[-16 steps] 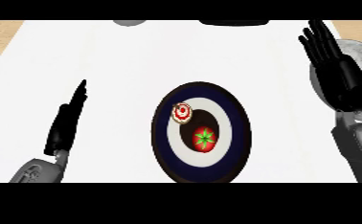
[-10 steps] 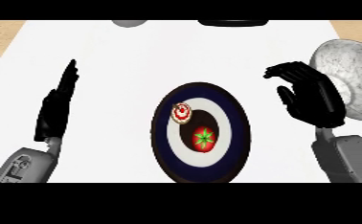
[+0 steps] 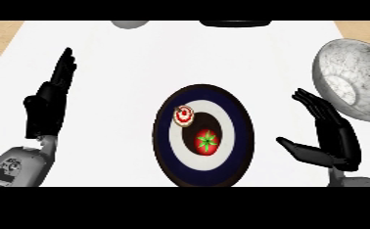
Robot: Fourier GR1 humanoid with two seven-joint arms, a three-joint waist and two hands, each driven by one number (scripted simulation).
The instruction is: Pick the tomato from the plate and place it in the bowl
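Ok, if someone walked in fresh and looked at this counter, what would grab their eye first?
Probably the dark blue and white plate at the centre, with a red tomato with a green star top in its middle and a small red-and-white item beside it. Next, the marbled grey bowl at the right edge, and the right hand open between plate and bowl.

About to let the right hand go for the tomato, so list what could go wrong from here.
1. A small red-and-white item lies on the plate close beside the tomato; the fingers may knock it or take it along.
2. The bowl sits just behind the open right hand, partly cut off by the view's right edge; a lift could bump its rim.
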